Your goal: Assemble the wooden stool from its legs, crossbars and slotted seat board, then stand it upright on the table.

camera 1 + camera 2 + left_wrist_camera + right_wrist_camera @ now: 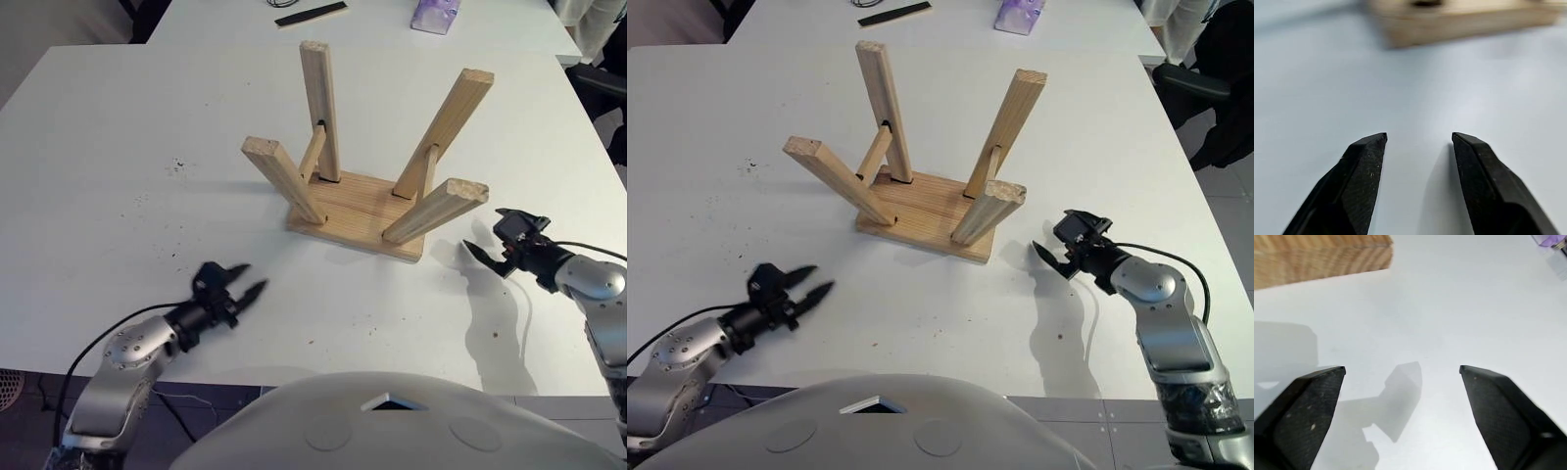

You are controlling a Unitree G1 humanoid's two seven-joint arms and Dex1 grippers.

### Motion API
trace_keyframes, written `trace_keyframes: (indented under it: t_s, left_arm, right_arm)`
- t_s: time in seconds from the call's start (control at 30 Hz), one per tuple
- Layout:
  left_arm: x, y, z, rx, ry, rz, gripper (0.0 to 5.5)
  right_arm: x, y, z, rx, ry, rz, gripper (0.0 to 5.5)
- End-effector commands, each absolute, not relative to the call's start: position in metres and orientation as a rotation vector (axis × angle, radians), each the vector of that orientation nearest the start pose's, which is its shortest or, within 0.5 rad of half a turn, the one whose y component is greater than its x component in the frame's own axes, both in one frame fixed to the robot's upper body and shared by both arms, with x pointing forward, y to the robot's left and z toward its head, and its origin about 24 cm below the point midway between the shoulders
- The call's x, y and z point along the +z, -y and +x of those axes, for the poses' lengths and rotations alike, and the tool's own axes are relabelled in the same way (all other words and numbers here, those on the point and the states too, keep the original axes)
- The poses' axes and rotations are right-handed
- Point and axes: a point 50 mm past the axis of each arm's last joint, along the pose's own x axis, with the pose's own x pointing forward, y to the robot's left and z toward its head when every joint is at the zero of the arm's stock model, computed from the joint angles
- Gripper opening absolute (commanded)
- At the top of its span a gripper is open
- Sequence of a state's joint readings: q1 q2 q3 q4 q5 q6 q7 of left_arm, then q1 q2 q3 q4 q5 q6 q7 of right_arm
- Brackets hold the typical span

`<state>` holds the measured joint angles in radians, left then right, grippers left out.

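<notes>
Watching the pale wooden four-legged stool point(327, 147) sitting upside down on the white table point(147, 127), resting on its flat seat board point(362, 217). Holding the black left gripper point(1419, 134) low, well in front of it, fingers apart and empty. Hovering the black right gripper point(1402, 367) near its right side, fingers apart too.

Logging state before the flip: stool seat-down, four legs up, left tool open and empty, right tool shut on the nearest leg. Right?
No. The right tool is open and empty, apart from the nearest leg; the right wrist view shows its fingers spread over bare table. Rest stands: stool seat-down, four legs up, left tool open and empty.
</notes>
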<state>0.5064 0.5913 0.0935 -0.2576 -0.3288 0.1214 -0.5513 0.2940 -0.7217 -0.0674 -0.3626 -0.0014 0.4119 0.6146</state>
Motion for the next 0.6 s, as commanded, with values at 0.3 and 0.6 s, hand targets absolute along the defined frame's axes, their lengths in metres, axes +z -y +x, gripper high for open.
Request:
trace_keyframes:
  t_s: [0.3, 0.6]
  left_arm:
    - [0.005, -0.223, 0.217, -0.531, -0.169, 0.407, 2.49]
    - [0.004, -0.159, 0.167, -0.816, -0.088, 0.29, 2.49]
  right_arm:
    - [0.035, 0.215, 0.178, 0.658, -0.581, -0.557, 4.32]
    - [0.042, 0.177, 0.177, 0.816, -0.523, -0.441, 4.32]
